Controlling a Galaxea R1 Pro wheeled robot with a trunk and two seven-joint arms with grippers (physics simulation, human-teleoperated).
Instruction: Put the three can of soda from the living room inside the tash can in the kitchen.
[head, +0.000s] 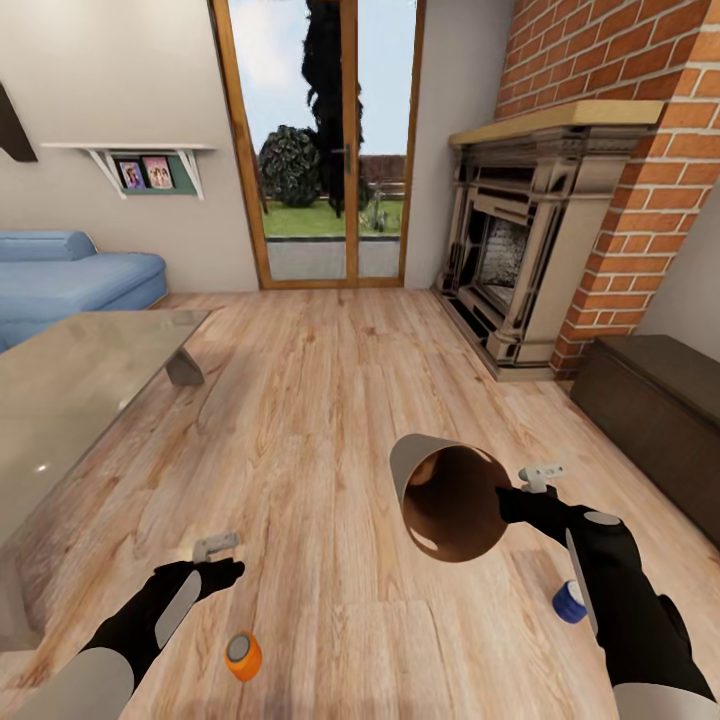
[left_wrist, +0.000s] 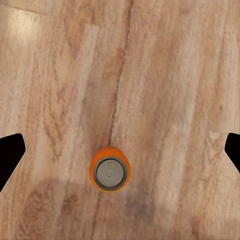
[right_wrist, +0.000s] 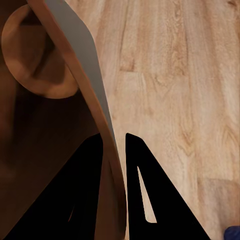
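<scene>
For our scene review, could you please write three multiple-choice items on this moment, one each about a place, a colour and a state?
1. Where is the soda can?
A. on the glass table
B. upright on the wood floor
C. inside the bin

2. What colour is the bin's inside?
A. brown
B. green
C. white

3. How is the right gripper?
A. open, empty
B. shut on a can
C. shut on the bin's wall

Answers: B, it stands below the open left gripper; A, the tipped trash can shows brown; C, fingers straddle the rim.

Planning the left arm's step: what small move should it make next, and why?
Probably lower the open left gripper straight down around the can. The can stands upright on the floor, centred between the fingers, while the right gripper holds the bin by its rim.
</scene>
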